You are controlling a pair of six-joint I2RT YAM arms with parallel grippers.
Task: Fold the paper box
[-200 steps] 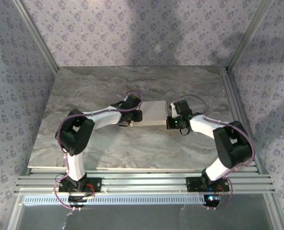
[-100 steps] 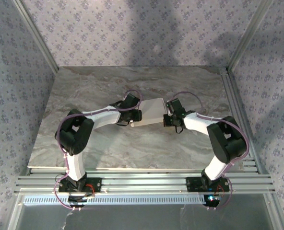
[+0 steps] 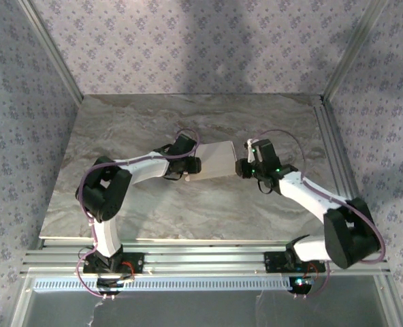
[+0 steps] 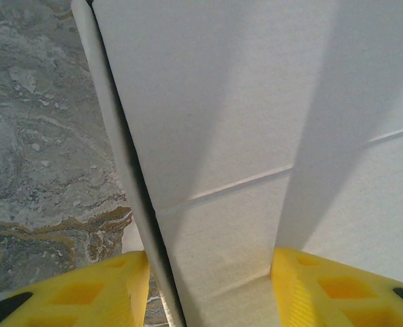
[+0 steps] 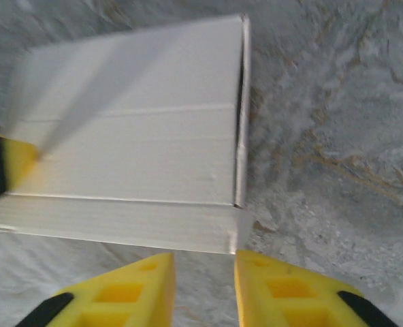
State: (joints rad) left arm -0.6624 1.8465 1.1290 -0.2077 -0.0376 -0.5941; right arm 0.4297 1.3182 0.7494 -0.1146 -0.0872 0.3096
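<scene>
Paper box (image 3: 214, 159): folded, long axis left-right; left end pinched by left gripper (image 3: 192, 167); right gripper (image 5: 203, 283) slightly parted, empty.

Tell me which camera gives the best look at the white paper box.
The right wrist view: the paper box appears nearly whole, with its top panel, creases and right edge. The top external view shows it small, a pale rectangle. The left wrist view shows it as a close crop of creased panels.

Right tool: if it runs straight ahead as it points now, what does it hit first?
The paper box: its near side wall and corner lie just ahead of the open right tool, probably before the table, though depth is unclear.
</scene>
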